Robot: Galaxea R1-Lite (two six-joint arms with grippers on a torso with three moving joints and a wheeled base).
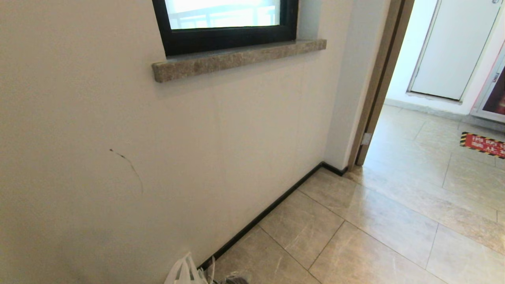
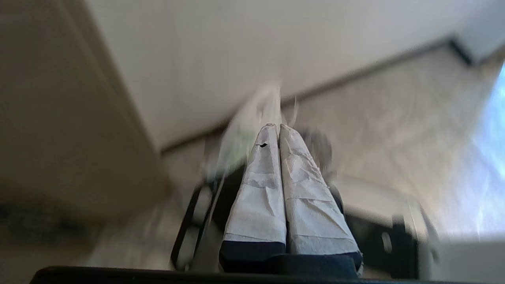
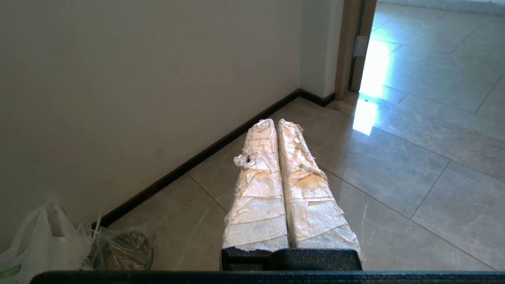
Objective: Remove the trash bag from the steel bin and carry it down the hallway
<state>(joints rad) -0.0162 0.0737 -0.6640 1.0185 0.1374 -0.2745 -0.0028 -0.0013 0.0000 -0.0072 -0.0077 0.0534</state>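
Left claw (image 2: 279,127): taped fingers (image 2: 260,189) pressed together, no gap. Thin pale plastic shows just past the fingertips, but the left wrist view is smeared; whether any of it is pinched cannot be told.

Right claw (image 3: 276,122): taped fingers (image 3: 256,197) pressed together, nothing between them. It hangs over bare floor tiles (image 3: 394,169), touching nothing.

Containers:
- Trash bag (image 3: 118,246): thin, clear-looking plastic, crumpled, with a dark round shape showing through it. It sits low by the wall (image 3: 138,79), next to the black skirting (image 3: 205,154). Whether that round shape is the bin cannot be told.
- White bag (image 3: 39,236) with a green mark: touching the trash bag, on the side nearer the wall, its loop handle standing up. Contents hidden.

Head view: only the white bag's handles (image 1: 185,272) and a grey blurred shape (image 1: 236,279) beside them show at the bottom edge, at the foot of the wall below the window (image 1: 225,23) and stone sill (image 1: 236,59). Past the wall's end a doorway (image 1: 378,86) opens onto more tiles.
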